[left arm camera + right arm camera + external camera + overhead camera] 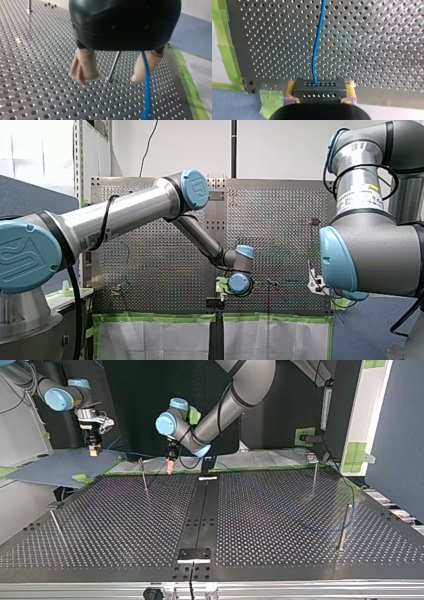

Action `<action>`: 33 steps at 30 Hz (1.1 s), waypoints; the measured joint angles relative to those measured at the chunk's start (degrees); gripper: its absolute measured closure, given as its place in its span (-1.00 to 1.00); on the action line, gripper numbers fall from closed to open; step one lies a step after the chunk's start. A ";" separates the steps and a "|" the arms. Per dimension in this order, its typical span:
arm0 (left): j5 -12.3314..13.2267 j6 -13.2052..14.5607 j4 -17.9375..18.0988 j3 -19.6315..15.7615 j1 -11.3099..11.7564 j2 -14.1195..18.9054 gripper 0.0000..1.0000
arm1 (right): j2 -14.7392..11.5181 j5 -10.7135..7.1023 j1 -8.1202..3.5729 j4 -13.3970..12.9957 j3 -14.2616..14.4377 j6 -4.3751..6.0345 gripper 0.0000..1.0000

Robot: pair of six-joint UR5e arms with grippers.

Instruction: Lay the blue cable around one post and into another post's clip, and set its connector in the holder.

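Blue cable point(319, 27) is running from the black connector point(319, 90) that my right fingers point(290, 88) are clamping; my left fingers point(85, 64) are standing open, 1 post point(114, 66) ahead of them.

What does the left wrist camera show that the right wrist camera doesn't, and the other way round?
Only the left wrist view shows a thin metal post standing ahead of and between the left arm's jaws, which are open and have beige pads. Only the right wrist view shows the black connector, clamped between the right arm's jaws, which have yellow pads. Both show the blue cable, the perforated table and green tape along its edge.
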 joint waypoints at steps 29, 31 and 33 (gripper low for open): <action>2.23 0.57 10.08 -6.05 0.27 0.00 1.00 | 0.13 2.93 -1.28 -0.21 -0.69 1.16 1.00; 2.32 0.47 11.00 -7.01 0.27 0.01 1.00 | 0.14 2.94 -1.28 -0.21 -0.70 1.16 1.00; 2.39 0.44 11.78 -7.64 0.28 0.00 1.00 | 0.16 2.95 -1.28 -0.20 -0.70 1.16 1.00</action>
